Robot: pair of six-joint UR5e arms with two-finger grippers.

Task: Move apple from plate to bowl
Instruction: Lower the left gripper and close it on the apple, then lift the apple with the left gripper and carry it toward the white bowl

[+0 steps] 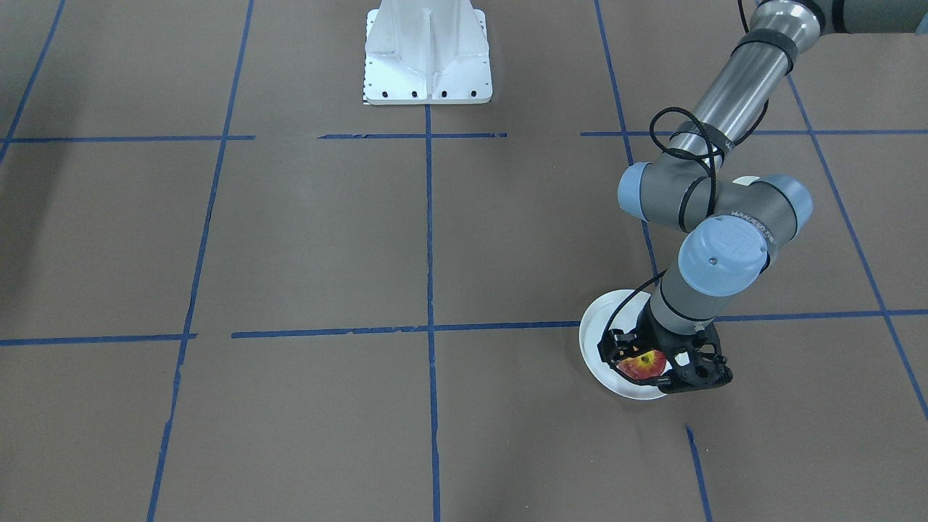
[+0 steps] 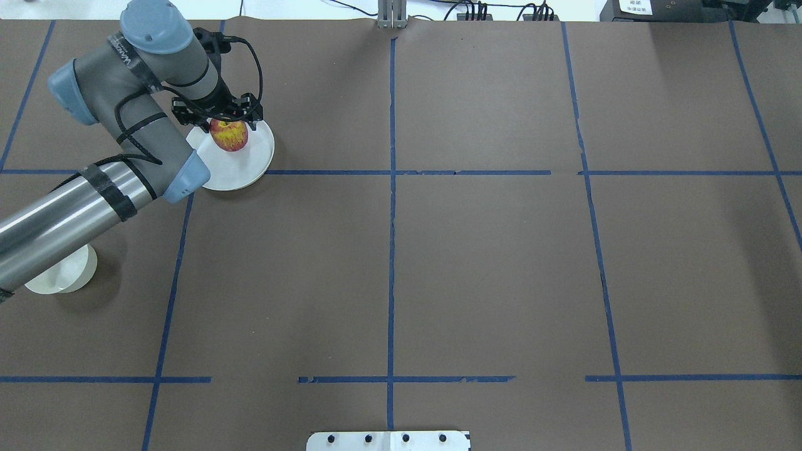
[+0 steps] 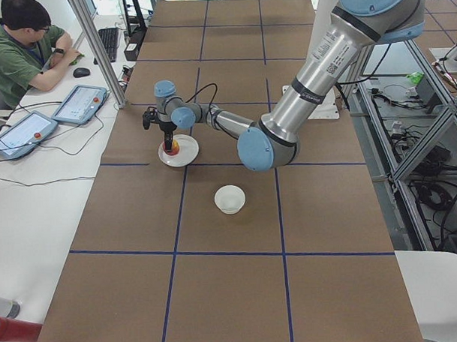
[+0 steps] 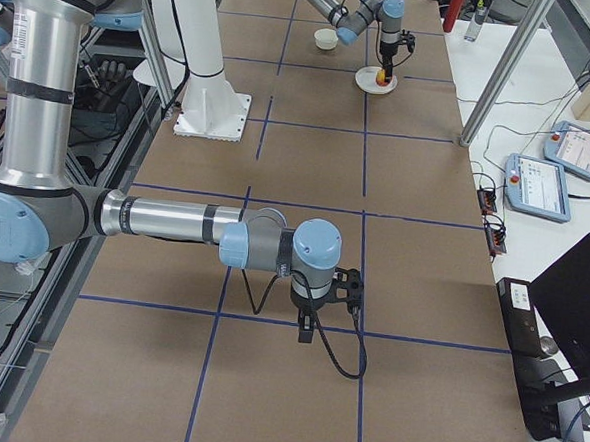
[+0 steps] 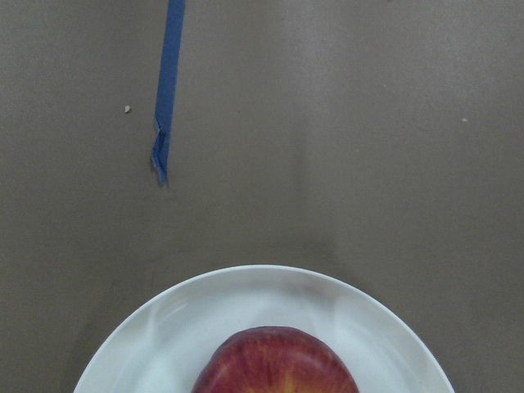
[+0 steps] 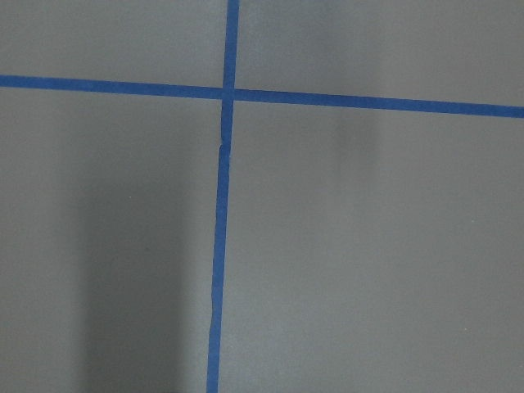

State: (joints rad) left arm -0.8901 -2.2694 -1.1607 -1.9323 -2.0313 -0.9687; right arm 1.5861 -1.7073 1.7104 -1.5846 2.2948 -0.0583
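Noting the apple [image 1: 642, 365] sits on the plate [image 1: 594, 320], straddled by the left gripper [image 1: 650, 367]; we cannot tell whether it is clamped.

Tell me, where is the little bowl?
In the overhead view the bowl sits far left, partly hidden under the left arm, nearer the robot than the plate.

We count two grippers, the left gripper [image 1: 644, 360] and the right gripper [image 4: 306, 329]. There is one of each dish and fruit: one apple [image 2: 229, 134] between the left gripper's fingers, one plate [image 2: 247, 166] beneath that gripper, and one bowl [image 3: 229, 199] well apart from both grippers. We also count one white mounting base [image 1: 428, 58], one seated person [image 3: 25, 47] and two control tablets [image 3: 80, 103] out beyond the left gripper.
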